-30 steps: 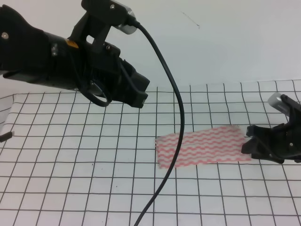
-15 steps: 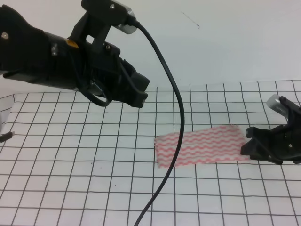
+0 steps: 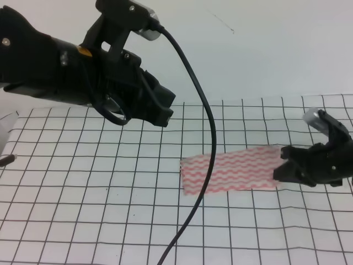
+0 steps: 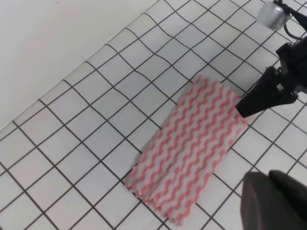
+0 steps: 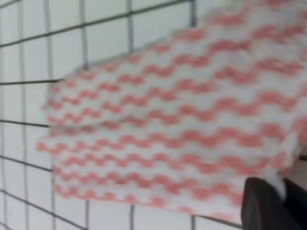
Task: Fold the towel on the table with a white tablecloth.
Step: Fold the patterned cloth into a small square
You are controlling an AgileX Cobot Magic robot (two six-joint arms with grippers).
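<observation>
The towel (image 3: pixel 231 171), pink-red and white wavy stripes, lies flat on the table's white tablecloth (image 3: pixel 83 193) right of centre. My right gripper (image 3: pixel 280 168) is low at the towel's right short edge and shut on it; the right wrist view shows the towel (image 5: pixel 158 120) stretching away from the dark fingers (image 5: pixel 264 206), with a tuft of cloth pinched between them. My left gripper (image 3: pixel 164 110) hangs high at the upper left, well clear of the towel (image 4: pixel 192 143). Its dark fingers (image 4: pixel 273 201) look pressed together with nothing in them. The right gripper (image 4: pixel 242 108) also shows from above.
A black cable (image 3: pixel 207 143) drops from the left arm and crosses in front of the towel's left part. A small dark object (image 3: pixel 5 160) lies at the table's left edge. A plain white wall stands behind the table.
My right gripper has slid left and slightly up with the towel's right edge, so the towel now looks shorter. The left arm has stayed where it was.
</observation>
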